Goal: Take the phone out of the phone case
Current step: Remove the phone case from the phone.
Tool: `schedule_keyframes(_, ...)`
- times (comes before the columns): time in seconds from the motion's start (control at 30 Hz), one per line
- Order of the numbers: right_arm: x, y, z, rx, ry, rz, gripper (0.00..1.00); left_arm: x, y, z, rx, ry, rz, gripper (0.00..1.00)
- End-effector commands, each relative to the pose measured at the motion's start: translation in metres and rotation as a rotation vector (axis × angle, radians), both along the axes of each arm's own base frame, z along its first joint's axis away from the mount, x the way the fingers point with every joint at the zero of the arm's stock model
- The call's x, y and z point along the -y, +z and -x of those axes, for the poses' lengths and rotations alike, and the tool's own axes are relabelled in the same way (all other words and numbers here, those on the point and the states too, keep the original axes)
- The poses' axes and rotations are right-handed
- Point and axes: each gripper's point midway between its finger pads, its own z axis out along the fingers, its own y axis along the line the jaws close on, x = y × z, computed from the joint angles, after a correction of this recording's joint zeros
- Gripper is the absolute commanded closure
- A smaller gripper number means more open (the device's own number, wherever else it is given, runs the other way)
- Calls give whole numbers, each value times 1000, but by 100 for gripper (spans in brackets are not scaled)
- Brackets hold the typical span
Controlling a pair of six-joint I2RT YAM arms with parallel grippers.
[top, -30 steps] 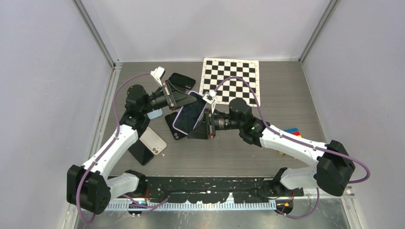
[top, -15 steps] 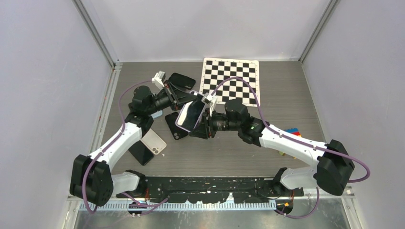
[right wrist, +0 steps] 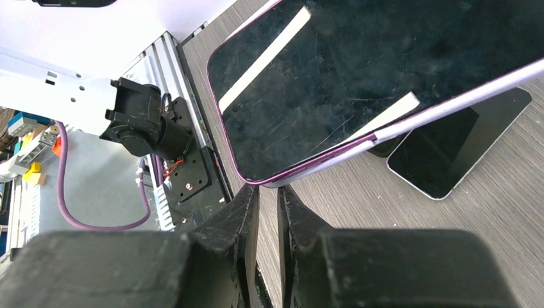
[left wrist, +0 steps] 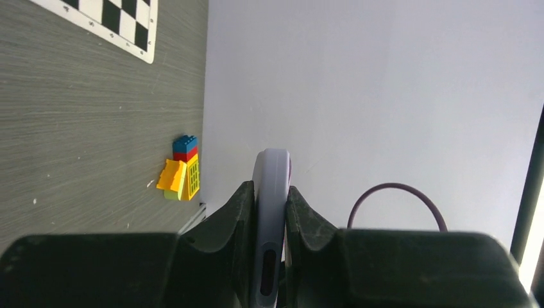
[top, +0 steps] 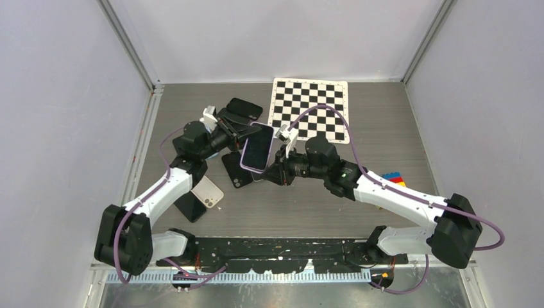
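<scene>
Left gripper (left wrist: 271, 192) pinches the lavender phone case (left wrist: 272, 170) by its edge. Right gripper (right wrist: 268, 192) fingers are nearly together at the case's rim; grip cannot be told. Phone (right wrist: 385, 70) is partly out of the case, screen dark, just beside the checkerboard (top: 311, 102).

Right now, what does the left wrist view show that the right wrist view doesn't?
Only the left wrist: left fingers clamped on the lavender case's edge, toy bricks, the checkerboard's corner. Only the right wrist: the phone's dark screen, a bare phone lying on the table. Both: that lavender case and the grey table.
</scene>
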Motion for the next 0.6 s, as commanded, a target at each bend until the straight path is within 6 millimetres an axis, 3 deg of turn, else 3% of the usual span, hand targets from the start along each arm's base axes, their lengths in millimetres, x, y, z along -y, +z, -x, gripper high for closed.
schedule_keyframes(0.0,20,21,-43,110,-229,-45,99,14,11,30,-93,-125,130,100)
schedule_keyframes(0.07,24,27,-39,95,-244,-82,99,5,6,24,-109,-72,159,100)
schedule_keyframes(0.13,29,35,-32,75,-249,-129,88,-4,5,17,-120,-18,210,100)
schedule_keyframes(0.2,30,44,-23,50,-234,-184,70,-10,4,11,-131,20,259,100)
schedule_keyframes(0.27,30,52,-16,20,-218,-237,44,-14,3,7,-143,44,300,100)
schedule_keyframes(0.33,30,60,-9,-13,-205,-287,33,-15,1,4,-162,58,327,100)
schedule_keyframes(0.43,26,72,-5,-79,-197,-370,27,-19,0,1,-177,82,363,100)
schedule_keyframes(0.57,23,70,-11,-160,-242,-408,26,-24,-3,0,-208,123,373,100)
